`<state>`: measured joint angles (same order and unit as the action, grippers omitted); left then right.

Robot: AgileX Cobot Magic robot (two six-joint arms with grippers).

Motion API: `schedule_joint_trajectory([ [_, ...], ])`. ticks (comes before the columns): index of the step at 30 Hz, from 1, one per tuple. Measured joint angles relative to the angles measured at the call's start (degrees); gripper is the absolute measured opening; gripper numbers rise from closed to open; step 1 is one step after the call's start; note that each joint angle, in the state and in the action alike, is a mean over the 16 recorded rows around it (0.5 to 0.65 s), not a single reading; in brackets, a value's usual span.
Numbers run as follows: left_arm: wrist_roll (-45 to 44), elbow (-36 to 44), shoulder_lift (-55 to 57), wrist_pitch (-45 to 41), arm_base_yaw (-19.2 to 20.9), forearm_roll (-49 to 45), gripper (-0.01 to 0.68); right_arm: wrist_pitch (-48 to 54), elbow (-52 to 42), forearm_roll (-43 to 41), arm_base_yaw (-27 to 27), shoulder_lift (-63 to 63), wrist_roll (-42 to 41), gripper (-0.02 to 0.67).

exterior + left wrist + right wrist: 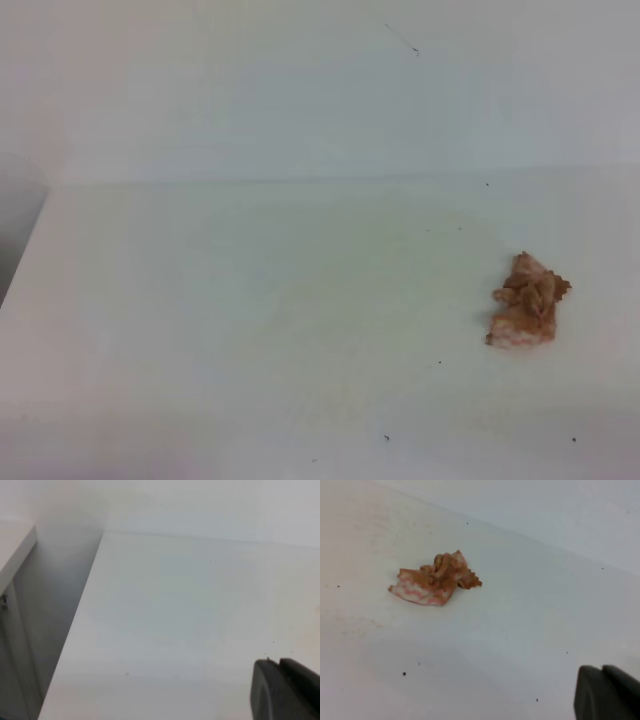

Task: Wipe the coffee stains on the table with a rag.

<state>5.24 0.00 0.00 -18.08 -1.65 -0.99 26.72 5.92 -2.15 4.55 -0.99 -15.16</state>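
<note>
The rag (528, 302) lies loose on the desk (250, 320), at about 3 o'clock in the high view, well to the right of centre. It is a crumpled pink-and-brown wad, and nothing is touching it. No liquid splotch shows anywhere; only a faint yellowish tint marks the middle of the desk, so the stain appears largely gone, with the task judged near its end.

Right jaws (601, 672): together, empty, showing only as dark tips at the lower right corner of the right wrist view. From them the rag lies toward 10 o'clock, well apart.

Left jaws (277, 664): tips appear together and hold nothing. They show at the lower right corner of the left wrist view, over bare desk, and no rag appears there.

Key relation — the rag sits on the right arm's side, so the right arm is the nearer one. The rag's long axis runs roughly 1 to 7 o'clock in the high view. Any re-grasp would call for the right jaws to part first, then close across the short axis.
</note>
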Motion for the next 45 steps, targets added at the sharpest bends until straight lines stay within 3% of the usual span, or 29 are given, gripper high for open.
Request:
schedule_joint_trajectory([
  [14, 0.00, 0.00, 0.00, 0.00, 0.00, 0.00, -0.003, -8.39, -6.10, -0.42, 0.00, 0.09, 1.92, -0.001],
  [45, 0.00, 0.00, 0.00, 0.00, 0.00, 0.00, -0.003, -7.71, -6.14, -3.17, 0.00, 0.12, 8.10, -0.001],
])
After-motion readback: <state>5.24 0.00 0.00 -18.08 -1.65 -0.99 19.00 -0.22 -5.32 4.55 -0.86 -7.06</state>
